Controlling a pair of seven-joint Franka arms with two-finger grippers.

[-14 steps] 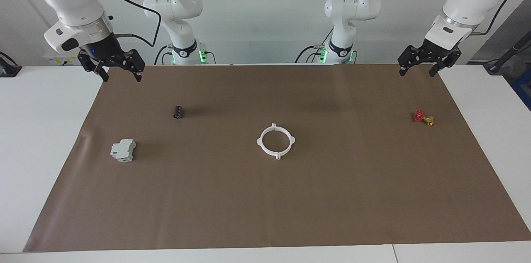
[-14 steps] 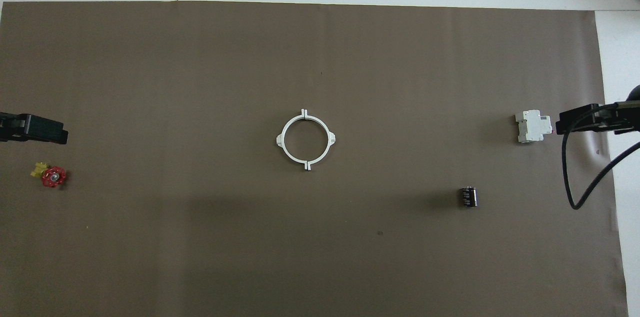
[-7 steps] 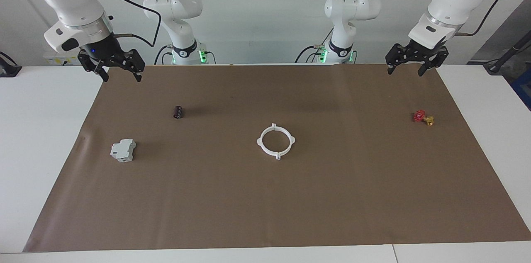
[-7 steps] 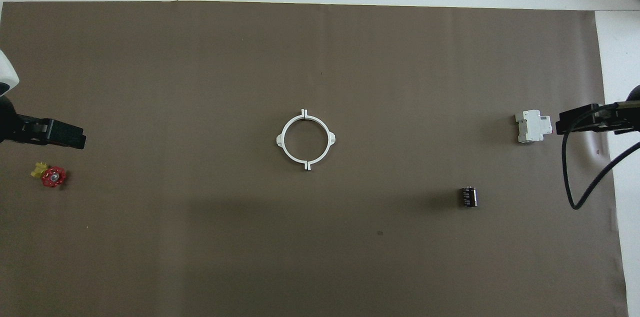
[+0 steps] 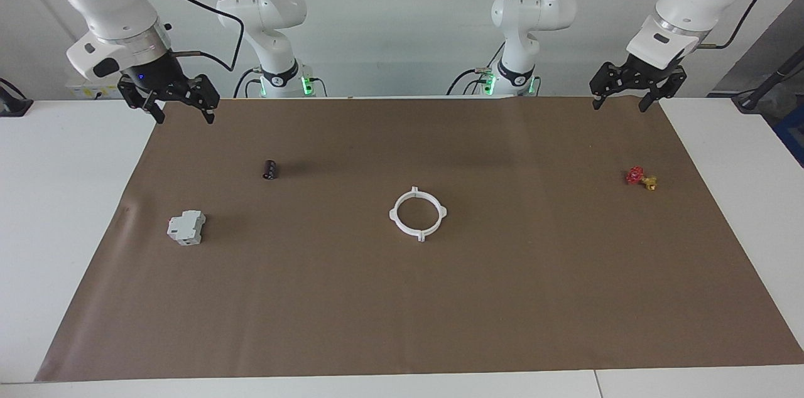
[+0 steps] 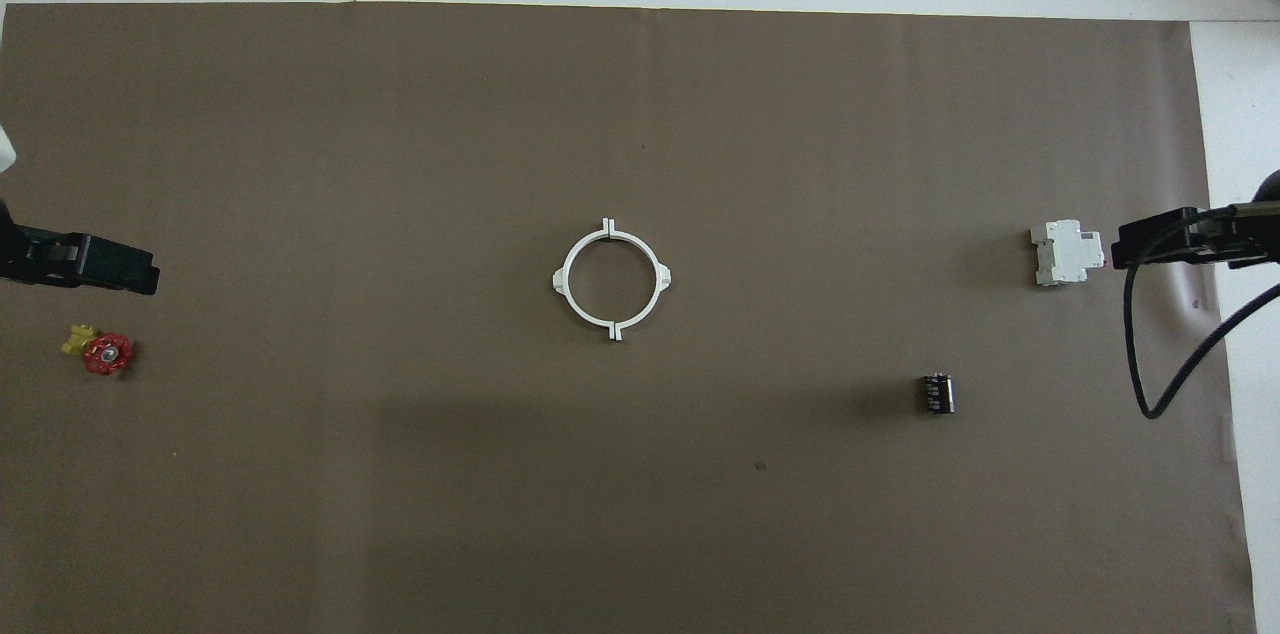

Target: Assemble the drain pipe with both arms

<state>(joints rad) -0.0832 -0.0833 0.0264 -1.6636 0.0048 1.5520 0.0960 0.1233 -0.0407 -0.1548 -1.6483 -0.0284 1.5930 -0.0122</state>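
Both arms hang raised at opposite ends of the table, each bent down from above with its wrist pointing at the brown mat (image 5: 402, 297). The left claw (image 5: 619, 104) is up in the air over the middle of the mat's side at the left arm's end, its 2 fingers pointing down and spread wide apart with nothing between them; in the overhead view only its black tip (image 6: 95, 264) pokes in from the edge. The right claw (image 5: 183, 114) is up over the middle of the mat's side at the right arm's end, fingers likewise spread wide and holding nothing, and its tip (image 6: 1160, 239) shows at the overhead view's edge with a black cable looping below it. The drain pipe (image 5: 418, 214) lies flat on the mat around the middle of the table, well apart from both claws: 2 thin white half-ring arcs sitting together as 1 closed ring with 4 small tabs sticking out around its rim, the brown mat visible through its centre (image 6: 611, 280). Toward the right arm's end lie a grey boxy block (image 5: 186, 227) and, nearer to the robots, a small black cylinder (image 5: 270, 169). Toward the left arm's end sits a small red and yellow valve (image 5: 641, 177).
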